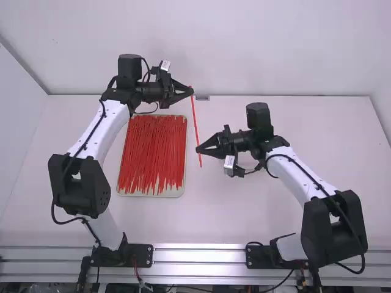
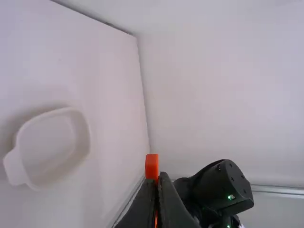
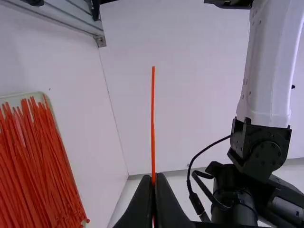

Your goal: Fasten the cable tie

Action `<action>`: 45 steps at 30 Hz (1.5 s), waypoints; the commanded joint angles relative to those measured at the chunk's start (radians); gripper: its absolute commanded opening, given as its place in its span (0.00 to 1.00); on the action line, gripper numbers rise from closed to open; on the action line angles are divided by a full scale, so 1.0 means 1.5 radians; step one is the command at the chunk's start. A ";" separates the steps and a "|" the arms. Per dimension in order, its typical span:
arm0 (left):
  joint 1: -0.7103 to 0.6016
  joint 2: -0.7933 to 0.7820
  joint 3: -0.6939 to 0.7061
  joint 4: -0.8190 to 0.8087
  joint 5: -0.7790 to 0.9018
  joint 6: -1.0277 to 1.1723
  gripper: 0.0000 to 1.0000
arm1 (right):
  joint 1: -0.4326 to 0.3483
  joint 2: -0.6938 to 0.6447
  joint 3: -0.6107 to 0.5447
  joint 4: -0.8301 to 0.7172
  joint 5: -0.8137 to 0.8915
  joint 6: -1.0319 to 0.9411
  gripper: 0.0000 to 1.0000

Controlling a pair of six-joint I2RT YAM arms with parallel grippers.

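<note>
Over the white table (image 1: 293, 122) — one red cable tie (image 1: 195, 125), left gripper (image 1: 190, 92) pinched on its head end, right gripper (image 1: 198, 148) pinched near its tail. Just beside it — tray (image 1: 153, 195) of loose red ties (image 1: 153, 152). White walls (image 1: 244, 43) behind.

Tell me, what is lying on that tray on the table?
A thick pile of red cable ties covers the tray. Only its pale rim shows; anything beneath the ties is hidden.
</note>
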 commanded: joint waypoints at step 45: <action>-0.006 0.003 -0.117 0.189 0.205 0.693 0.02 | -0.021 0.006 -0.003 0.068 -0.052 0.629 0.00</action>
